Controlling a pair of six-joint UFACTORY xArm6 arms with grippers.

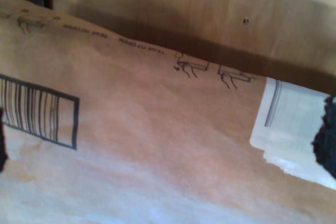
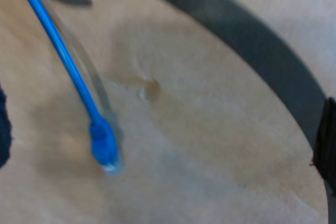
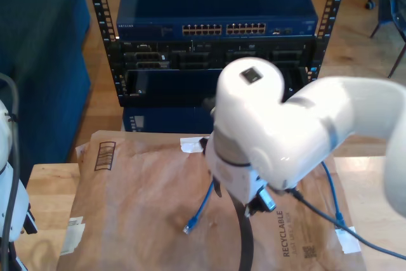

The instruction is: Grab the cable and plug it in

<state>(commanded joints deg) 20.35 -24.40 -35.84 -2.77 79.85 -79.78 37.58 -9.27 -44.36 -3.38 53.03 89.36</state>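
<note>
Not plugged yet: the switch (image 3: 216,6) in the rack beyond the bench's far edge has nothing in its ports, and the cable (image 3: 202,205) hangs under the big arm (image 3: 273,134), plug (image 2: 104,148) resting mid-mailer (image 3: 139,201). That arm hides my second gripper, so its opening and grip can't be told; my first gripper likewise.

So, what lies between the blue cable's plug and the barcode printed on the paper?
In the exterior view, only bare brown paper lies between the plug and the barcode.
</note>
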